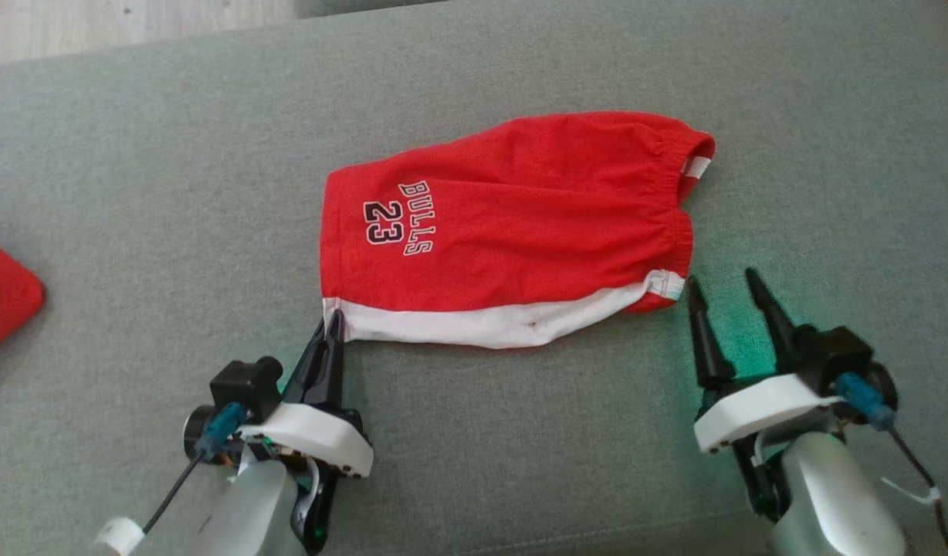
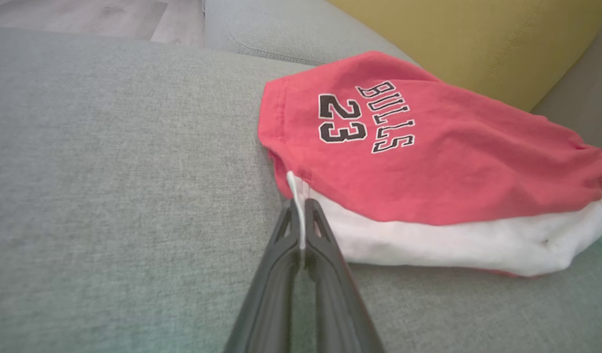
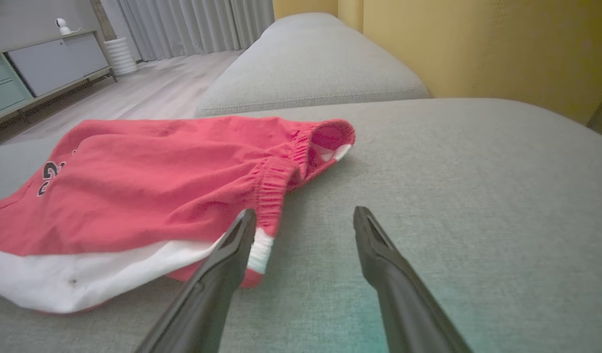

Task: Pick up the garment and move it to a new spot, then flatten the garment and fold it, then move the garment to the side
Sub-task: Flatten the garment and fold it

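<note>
The garment [image 1: 512, 224] is a pair of red shorts with a white side stripe and "BULLS 23" print, lying folded in half on the grey couch cushion [image 1: 134, 193]. My left gripper [image 1: 335, 318] is shut on the near left corner of the garment's hem; the left wrist view shows white cloth pinched between its fingers [image 2: 301, 215]. My right gripper [image 1: 722, 287] stands open just right of the waistband's near corner [image 3: 262, 247], its left finger [image 3: 242, 230] beside the cloth and nothing between its fingers.
Another red cloth [image 1: 3, 301] lies at the left edge of the cushion. A yellow backrest [image 3: 477, 49] rises behind the couch, a second grey cushion [image 3: 311, 73] lies beyond, and wooden floor [image 3: 149, 93] with a cabinet [image 3: 36, 68] is further off.
</note>
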